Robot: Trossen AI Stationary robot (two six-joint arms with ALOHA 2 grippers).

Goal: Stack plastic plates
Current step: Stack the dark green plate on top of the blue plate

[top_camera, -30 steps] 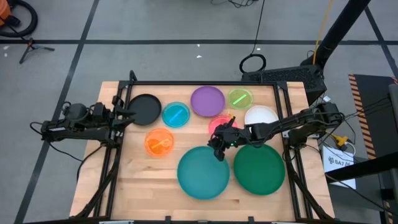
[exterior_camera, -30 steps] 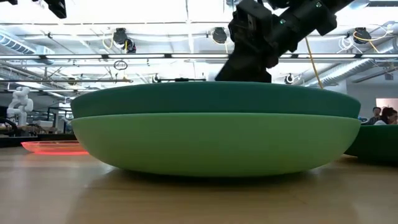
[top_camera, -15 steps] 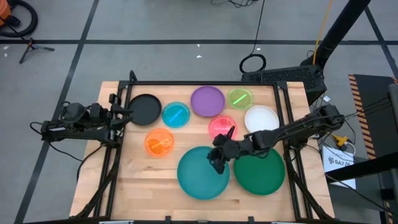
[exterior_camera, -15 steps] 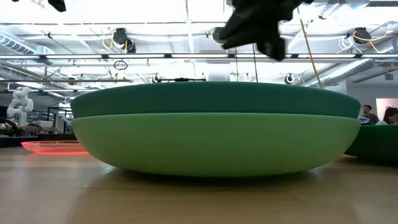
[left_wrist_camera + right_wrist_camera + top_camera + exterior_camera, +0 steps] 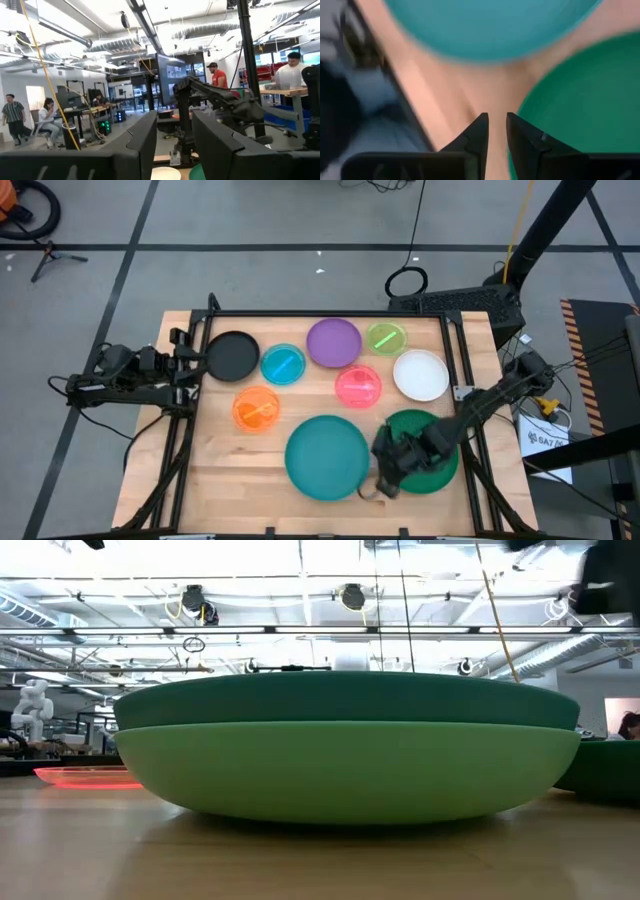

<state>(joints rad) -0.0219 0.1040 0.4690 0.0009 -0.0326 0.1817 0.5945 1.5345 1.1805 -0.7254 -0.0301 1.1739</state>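
The large teal plate sits nested on the mint plate, whose base rests on the table; the teal rim shows above it in the low view. The dark green plate lies to its right. My right gripper hovers over the near gap between the teal plate and the dark green plate. It points down, its fingers a narrow gap apart, touching nothing. My left gripper waits open at the table's left edge beside the black plate.
Blue, purple, lime, white, pink and orange plates lie singly across the far half of the table. Bare wood shows along the near edge. People stand in the room beyond the table.
My right gripper has swept from above the pink plate and the teal plate's far right rim toward the table's near edge. It now hangs over the gap between the teal and dark green plates. The plates have stayed where they were.
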